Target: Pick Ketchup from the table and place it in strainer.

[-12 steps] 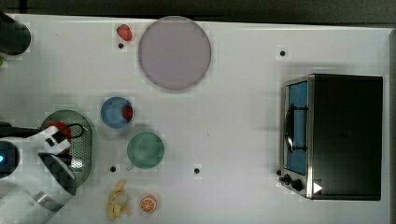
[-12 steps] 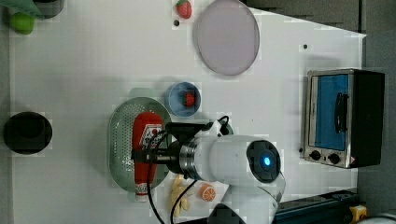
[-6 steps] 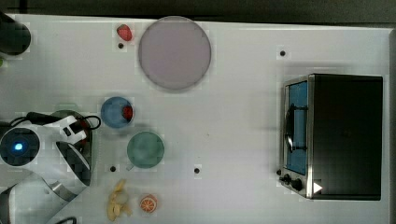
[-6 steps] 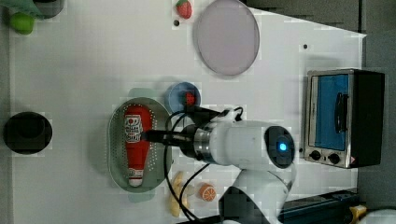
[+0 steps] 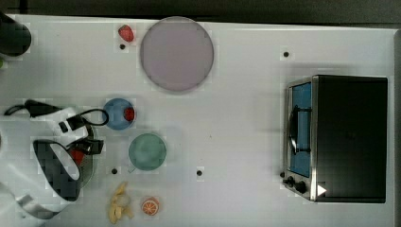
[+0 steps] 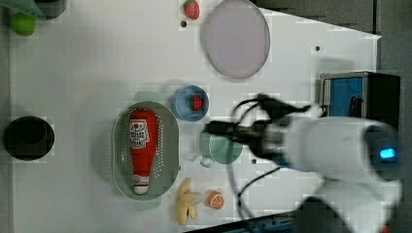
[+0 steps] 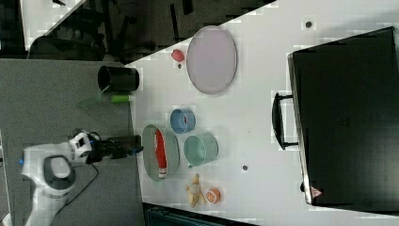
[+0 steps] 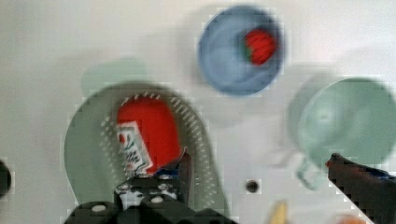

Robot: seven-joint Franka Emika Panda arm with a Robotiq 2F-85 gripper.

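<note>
gripper wide open, empty, ketchup in strainer

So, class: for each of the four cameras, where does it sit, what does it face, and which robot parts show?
Top view: overhead, straight down; white arm covers the pale green oval plastic strainer.
Left view: overhead; elongated red ketchup bottle lies in the strainer, arm beside it.
Right view: high, looking down; arm off the table edge.
Wrist view: on the arm, looking down; open gripper.
Left and wrist views share the round blue bowl.
</note>
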